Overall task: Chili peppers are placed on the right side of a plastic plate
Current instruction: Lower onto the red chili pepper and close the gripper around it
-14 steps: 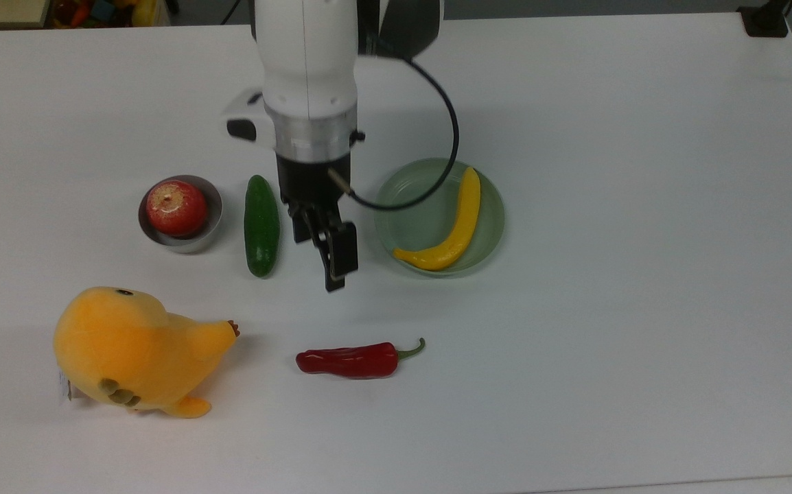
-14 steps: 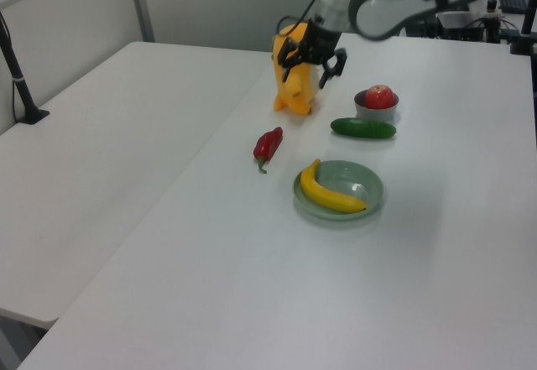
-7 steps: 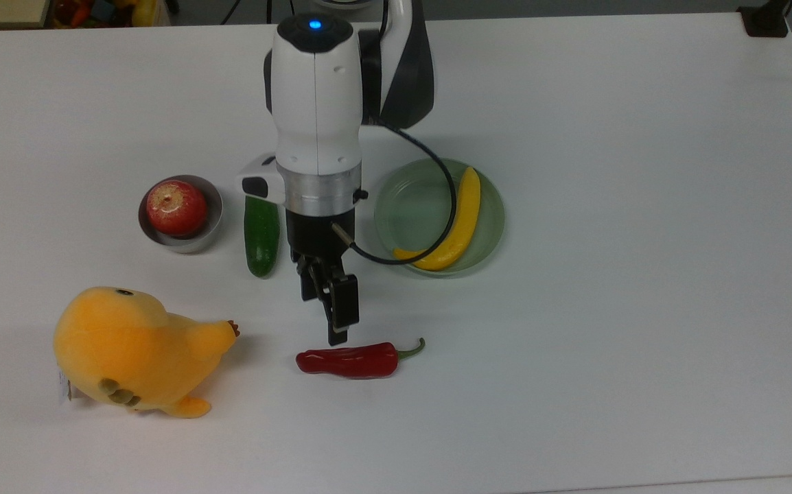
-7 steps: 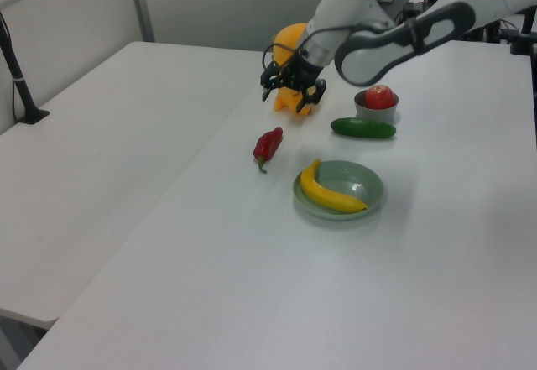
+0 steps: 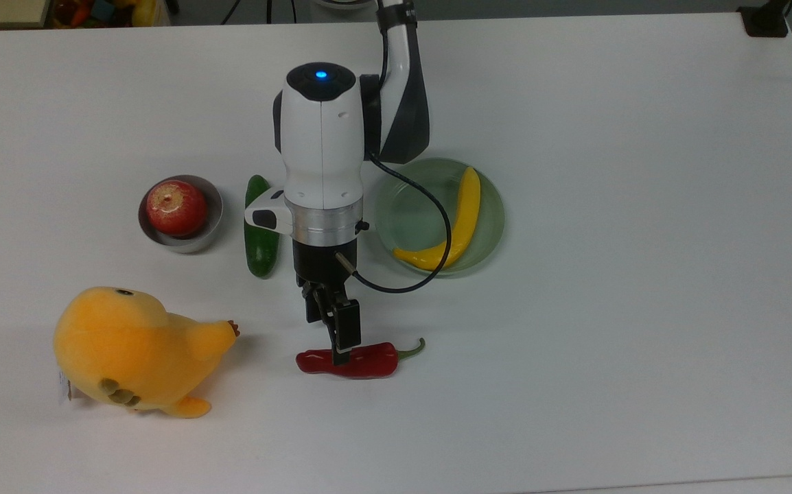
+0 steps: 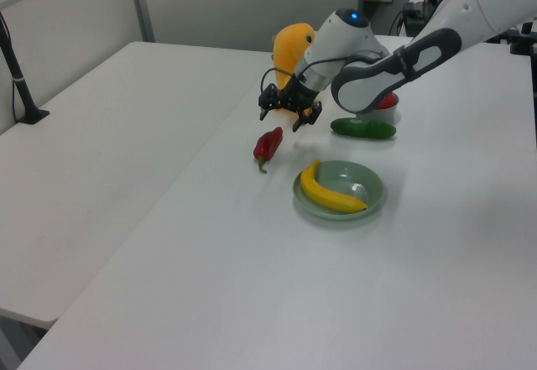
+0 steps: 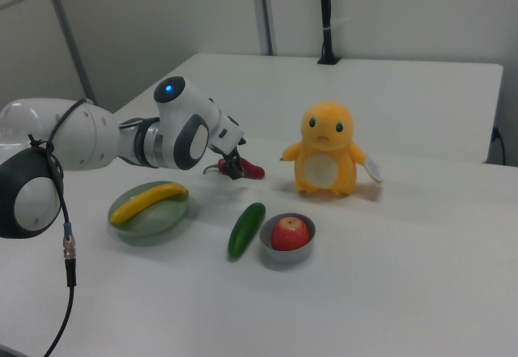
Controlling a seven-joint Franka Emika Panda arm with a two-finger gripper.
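Note:
The dark-red chili pepper [image 5: 358, 362] lies on the white table toward the top view's bottom, its green stem pointing to the top view's right. My gripper [image 5: 338, 347] hangs just over the chili's middle, open, with nothing between its fingers. In the left view the gripper [image 6: 284, 118] sits a little above the chili [image 6: 268, 144]. In the right view the gripper [image 7: 234, 169] partly covers the chili [image 7: 254, 171]. The pale-green plastic plate [image 5: 406, 206] holds a yellow banana-like fruit [image 5: 456, 226] and stands up and to the right of the chili in the top view.
A green cucumber [image 5: 259, 241] lies between the plate and a grey metal bowl [image 5: 212, 206] holding a red apple [image 5: 176, 207]. An orange plush toy [image 5: 132, 350] sits to the top view's left of the chili. The arm's black cable [image 5: 410, 274] loops by the plate.
The arm has travelled from beside the cucumber toward the top view's bottom and come down, so the gripper now stands over the chili. The objects have not moved.

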